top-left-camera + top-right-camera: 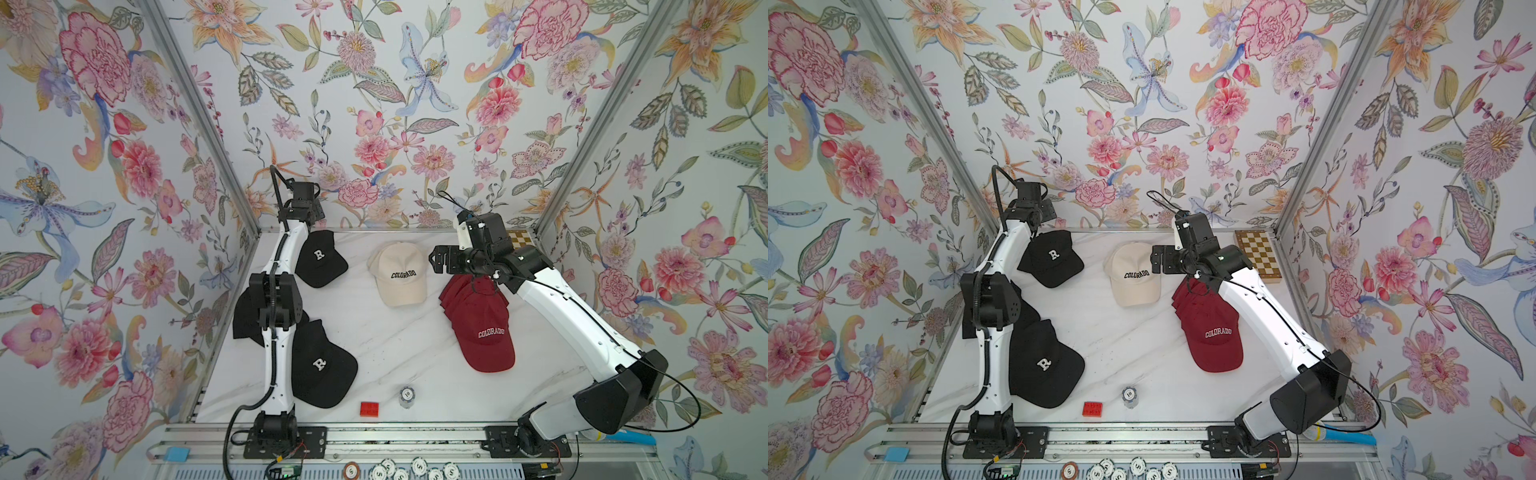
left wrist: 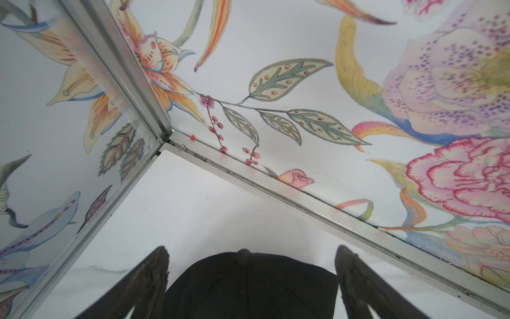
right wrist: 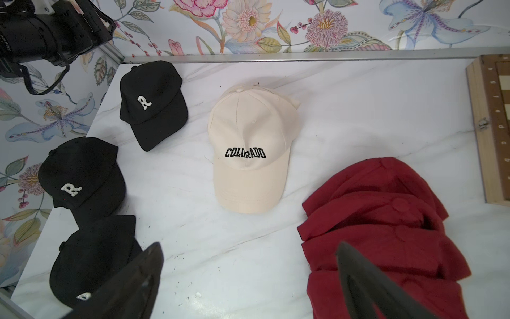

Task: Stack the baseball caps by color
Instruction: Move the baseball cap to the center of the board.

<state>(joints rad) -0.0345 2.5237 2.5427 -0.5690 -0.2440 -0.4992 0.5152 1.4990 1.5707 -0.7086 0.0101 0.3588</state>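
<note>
Top views, done: maroon caps (image 1: 478,316) lie shingled in one pile at the right of the surface (image 1: 399,357), and the cream cap (image 1: 401,274) sits mid-surface.
Top views, left to do: far black cap (image 1: 322,259), middle black cap (image 1: 246,316) and near black cap (image 1: 322,365) lie separately on the left, so that pile looks unbuilt.
Top views, heading: the cream, top maroon, far black and near black caps all run far-to-near, with brims toward the near edge. The middle black one is mostly hidden under the left arm (image 1: 274,316).
Top views, right pincer (image 1: 436,259): spread and empty, just beside the cream cap.
Left wrist view, left pincer (image 2: 251,248): spread, with a finger either side of a black crown, probably the far cap's. I cannot tell whether it touches.
Right wrist view, cream: a second cream edge shows behind the crown, so likely two are stacked.
Right wrist view, black: three caps, none stacked.
</note>
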